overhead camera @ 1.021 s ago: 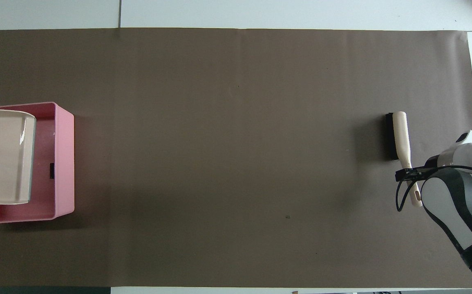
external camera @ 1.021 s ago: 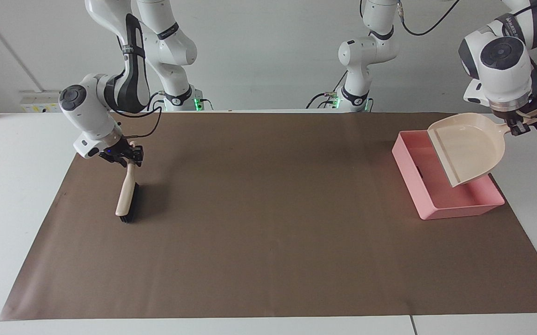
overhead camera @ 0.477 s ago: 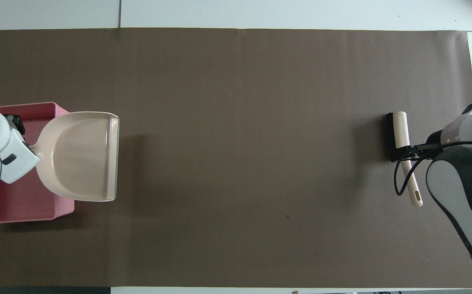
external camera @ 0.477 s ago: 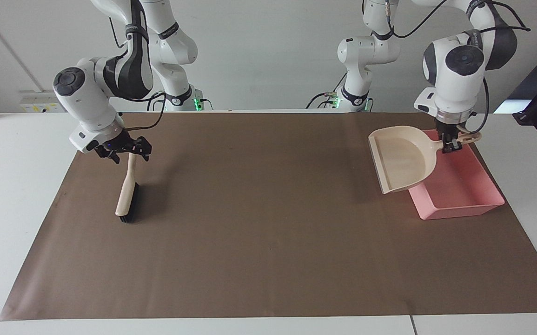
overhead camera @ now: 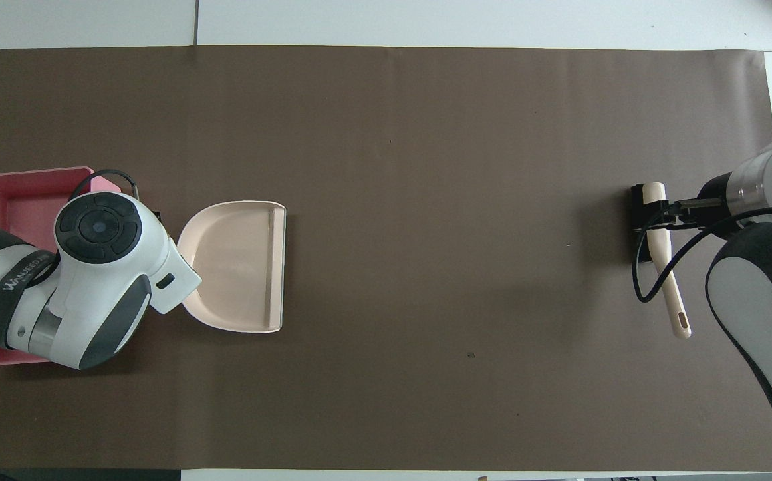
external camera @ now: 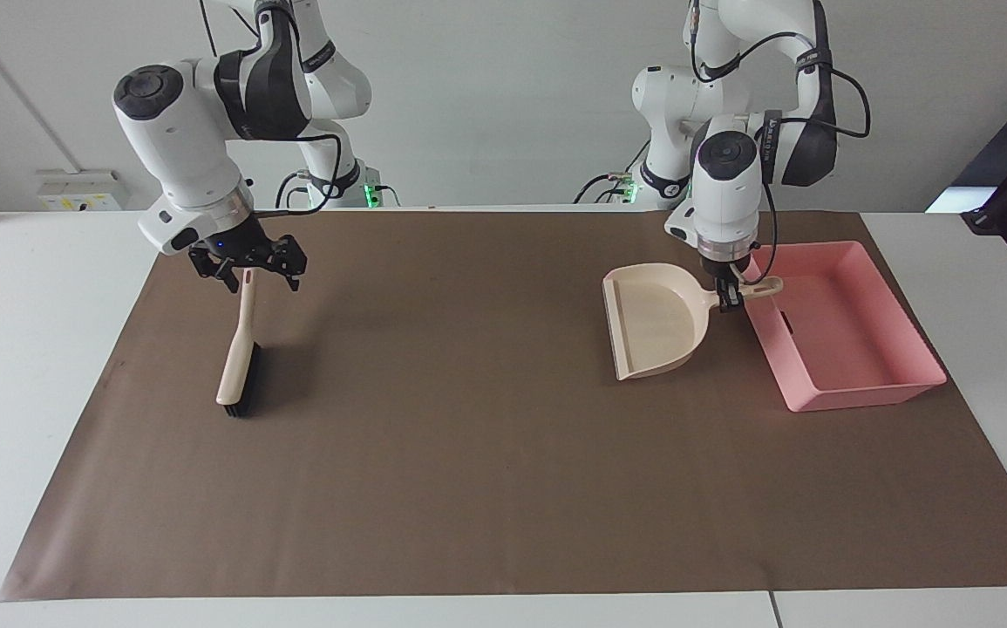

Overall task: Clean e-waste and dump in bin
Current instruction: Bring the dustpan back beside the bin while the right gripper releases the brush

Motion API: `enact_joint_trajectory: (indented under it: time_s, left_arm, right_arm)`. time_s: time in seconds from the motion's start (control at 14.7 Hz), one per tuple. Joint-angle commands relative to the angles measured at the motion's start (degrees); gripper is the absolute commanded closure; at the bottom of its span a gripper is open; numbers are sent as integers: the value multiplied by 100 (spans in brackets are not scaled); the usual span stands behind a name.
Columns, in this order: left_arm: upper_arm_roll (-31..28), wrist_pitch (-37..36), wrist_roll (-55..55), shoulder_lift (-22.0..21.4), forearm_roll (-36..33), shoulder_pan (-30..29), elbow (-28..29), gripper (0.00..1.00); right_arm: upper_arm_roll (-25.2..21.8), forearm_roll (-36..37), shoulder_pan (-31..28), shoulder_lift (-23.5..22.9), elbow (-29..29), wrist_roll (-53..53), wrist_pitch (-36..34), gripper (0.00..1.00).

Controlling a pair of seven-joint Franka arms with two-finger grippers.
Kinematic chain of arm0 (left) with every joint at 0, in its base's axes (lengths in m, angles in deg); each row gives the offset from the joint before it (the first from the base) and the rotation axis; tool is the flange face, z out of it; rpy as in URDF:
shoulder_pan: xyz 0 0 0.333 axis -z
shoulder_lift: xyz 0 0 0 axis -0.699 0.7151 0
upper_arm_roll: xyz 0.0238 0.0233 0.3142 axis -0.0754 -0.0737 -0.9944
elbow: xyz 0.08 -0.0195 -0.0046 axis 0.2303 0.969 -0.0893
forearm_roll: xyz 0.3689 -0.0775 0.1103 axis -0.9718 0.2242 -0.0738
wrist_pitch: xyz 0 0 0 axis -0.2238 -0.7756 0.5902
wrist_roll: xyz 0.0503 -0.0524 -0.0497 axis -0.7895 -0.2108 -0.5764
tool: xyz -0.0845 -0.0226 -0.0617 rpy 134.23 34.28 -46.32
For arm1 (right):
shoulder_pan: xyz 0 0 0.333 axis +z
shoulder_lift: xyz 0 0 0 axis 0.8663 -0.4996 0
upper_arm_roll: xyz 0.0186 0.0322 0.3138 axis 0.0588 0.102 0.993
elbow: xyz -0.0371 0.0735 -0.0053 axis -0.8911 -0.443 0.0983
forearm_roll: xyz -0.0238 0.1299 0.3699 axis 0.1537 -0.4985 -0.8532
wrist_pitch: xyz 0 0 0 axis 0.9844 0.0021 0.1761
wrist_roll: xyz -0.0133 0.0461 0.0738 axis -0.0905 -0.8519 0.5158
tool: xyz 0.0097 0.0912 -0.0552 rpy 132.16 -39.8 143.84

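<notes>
You had bright, even light from above in both views. Soft shadows fell on the brown mat (external camera: 503,453) beside the brush (external camera: 237,366) and the dustpan (external camera: 656,321), toward the middle of the table. The white wall looked flat, without glare. Focus stayed sharp to the edges.

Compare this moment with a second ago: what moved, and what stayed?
The left gripper, shut on the dustpan, carried it off the bin down beside it. The right gripper let go of the brush and rose. Brush and bin stayed.
</notes>
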Motion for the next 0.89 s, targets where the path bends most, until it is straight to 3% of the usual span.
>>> enact_joint_trajectory:
  time_s: [0.0,0.34,0.54,0.68,0.82]
  left_arm:
    - [-92,462,-21,163,87,51,103,100]
    - [-92,586,14,260,78,42,253,100]
    - [-92,875,31,216,87,51,516,99]
    - [-92,1026,40,199,87,51,596,98]
    - [-92,1026,40,199,87,42,596,92]
  right_arm:
    - [-18,66,-102,-82,-930,-68,-791,0]
    - [-44,111,-347,-222,-1935,-183,-2085,0]
    - [-149,102,-296,-188,-1848,-287,-2034,0]
    - [-552,110,116,-196,-1839,-341,-2007,0]
    - [-677,110,267,-196,-1839,-350,-2007,0]
